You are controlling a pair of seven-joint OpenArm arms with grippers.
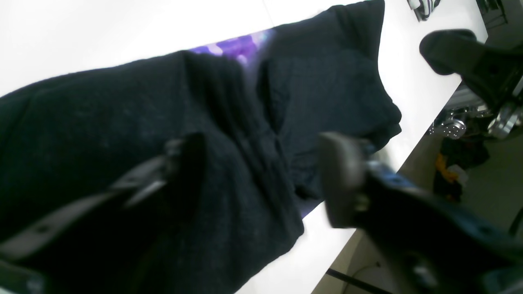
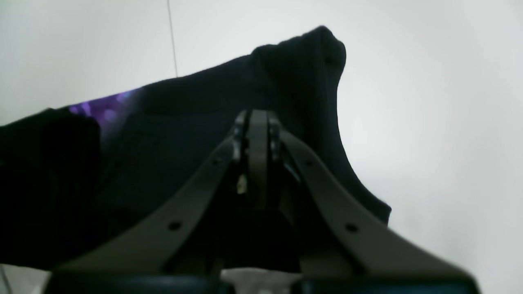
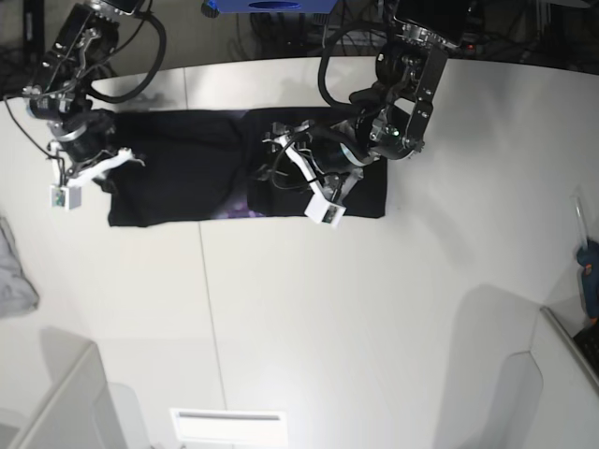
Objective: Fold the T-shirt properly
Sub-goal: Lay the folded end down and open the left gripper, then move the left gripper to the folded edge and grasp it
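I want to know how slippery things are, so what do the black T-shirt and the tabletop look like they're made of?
The T-shirt looks like soft matte knit cloth: it creases and bunches into folds and shows a faint weave. The table looks like a hard, smooth white board, likely laminate, with a thin seam and soft glare; the exact material is unclear.

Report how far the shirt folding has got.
Done: the T-shirt lies as a long narrow band on the table, sides apparently folded in. In hand: the right hand is shut at its end, above the cloth and holding nothing; the left hand is open over the middle. Left: folding the band crosswise.
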